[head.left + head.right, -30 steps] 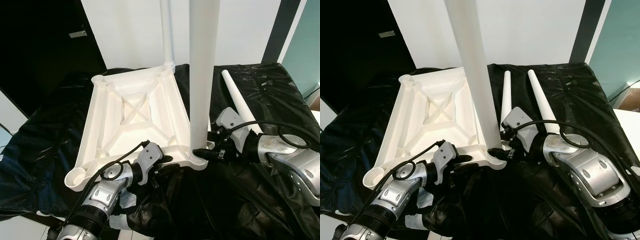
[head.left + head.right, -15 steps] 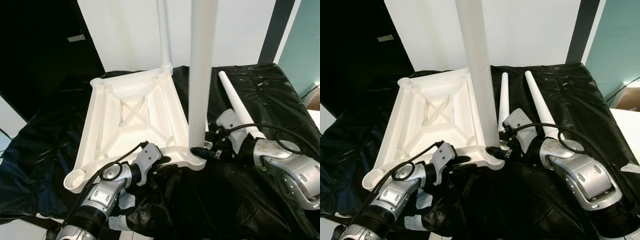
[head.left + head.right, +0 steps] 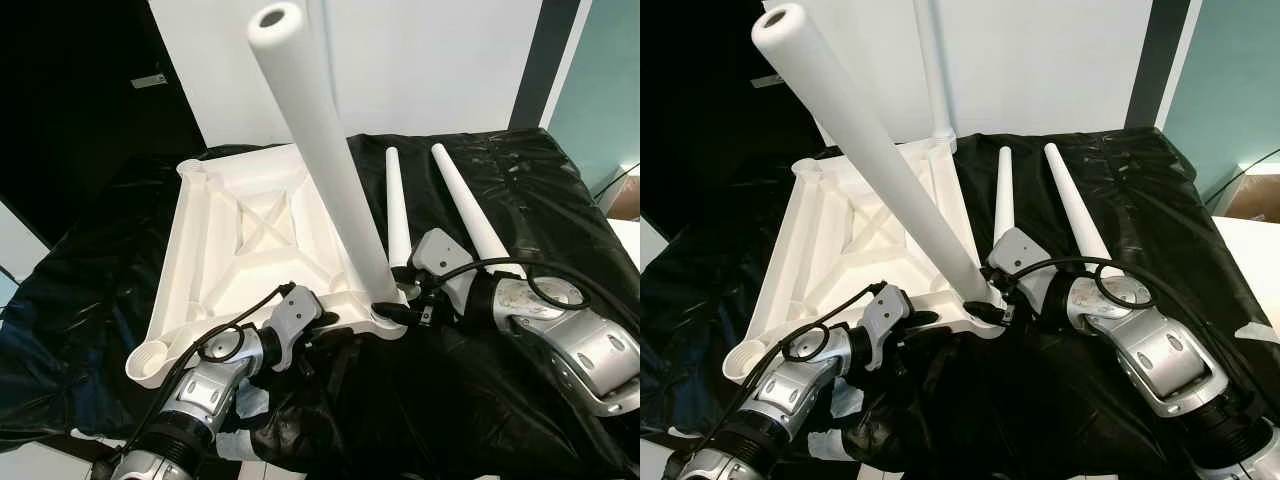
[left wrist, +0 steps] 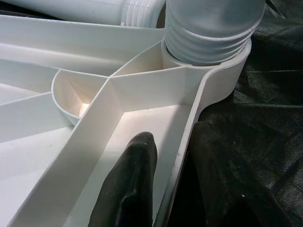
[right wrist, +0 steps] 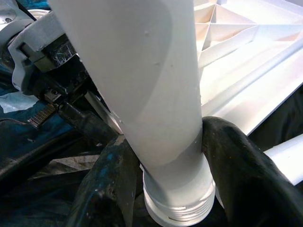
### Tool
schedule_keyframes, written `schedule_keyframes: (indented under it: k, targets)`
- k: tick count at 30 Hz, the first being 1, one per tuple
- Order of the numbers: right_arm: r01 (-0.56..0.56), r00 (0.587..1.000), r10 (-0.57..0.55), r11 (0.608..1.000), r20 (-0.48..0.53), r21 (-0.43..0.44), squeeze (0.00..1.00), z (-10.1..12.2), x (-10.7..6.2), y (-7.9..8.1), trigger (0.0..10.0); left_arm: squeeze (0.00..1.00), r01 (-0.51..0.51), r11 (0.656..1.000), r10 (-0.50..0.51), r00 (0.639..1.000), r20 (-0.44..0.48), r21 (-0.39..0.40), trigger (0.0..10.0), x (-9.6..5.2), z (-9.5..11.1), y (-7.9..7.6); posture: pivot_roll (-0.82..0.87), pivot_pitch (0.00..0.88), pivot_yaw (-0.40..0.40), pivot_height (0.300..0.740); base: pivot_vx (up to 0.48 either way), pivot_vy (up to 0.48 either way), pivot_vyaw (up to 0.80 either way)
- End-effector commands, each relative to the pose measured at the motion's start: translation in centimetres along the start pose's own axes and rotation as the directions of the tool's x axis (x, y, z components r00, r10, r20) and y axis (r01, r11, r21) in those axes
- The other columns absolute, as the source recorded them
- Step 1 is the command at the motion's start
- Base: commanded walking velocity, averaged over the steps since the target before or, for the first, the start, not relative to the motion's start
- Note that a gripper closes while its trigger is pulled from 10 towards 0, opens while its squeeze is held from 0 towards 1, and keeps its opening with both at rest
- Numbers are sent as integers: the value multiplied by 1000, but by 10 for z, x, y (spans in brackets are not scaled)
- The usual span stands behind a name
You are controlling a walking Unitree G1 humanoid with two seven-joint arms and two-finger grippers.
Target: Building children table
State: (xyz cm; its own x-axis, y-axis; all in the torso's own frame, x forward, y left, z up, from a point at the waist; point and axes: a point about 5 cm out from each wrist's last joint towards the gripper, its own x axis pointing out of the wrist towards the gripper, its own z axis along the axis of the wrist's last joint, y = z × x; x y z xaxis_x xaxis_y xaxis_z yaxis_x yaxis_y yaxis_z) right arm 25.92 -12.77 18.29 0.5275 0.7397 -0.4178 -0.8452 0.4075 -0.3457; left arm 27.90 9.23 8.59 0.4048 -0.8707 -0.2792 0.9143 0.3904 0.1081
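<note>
Tilted now, where half a second ago it stood upright, the white table leg point(image 3: 875, 170) leans away toward the robot's left, its open top end high over the upturned table top point(image 3: 250, 250).

Nearest, the left pincer point(image 3: 322, 327) is clamped on the near rim of the table top; in the left wrist view one black finger point(image 4: 128, 189) lies inside the rim and the other outside it, on the black plastic sheet point(image 3: 480, 400) that covers the surface. Just beside it, at the near right corner socket, the right pincer point(image 5: 161, 189) is closed around the foot of the leaning leg, a finger on each side just above its threaded end. Behind the right arm two loose legs point(image 3: 440, 210) lie side by side on the sheet. At the far right corner another leg point(image 3: 930, 70) stands upright in its socket, before a white wall.
</note>
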Motion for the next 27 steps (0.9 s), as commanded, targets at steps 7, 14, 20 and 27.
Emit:
schedule_keyframes:
  k: [7, 14, 20, 27]
  targets:
    - [-15, 989, 21, 999, -146, 39, 0, -35, 3, 9, 10000, 0, 15, 1000, -15, 1000, -24, 4, 10000, -4, -4, 0, -22, 0, 136, 740, 0, 0, 0]
    - [47, 992, -5, 941, -125, 335, 0, -35, 5, 5, 10000, 0, 22, 1000, -22, 999, -25, 12, 10000, -4, -3, 1, -26, 0, 140, 740, 0, 0, 0]
    - [45, 996, -9, 916, -92, 399, 0, -28, 8, 4, 10000, 0, 25, 1000, -25, 999, -26, 14, 10000, -3, -3, 1, -26, 0, 139, 740, 0, 0, 0]
    - [30, 997, 8, 852, -71, 522, 0, -22, 8, 3, 10000, 0, 21, 1000, -21, 999, -25, 10, 10000, -4, -4, 0, -22, 0, 133, 740, 0, 0, 0]
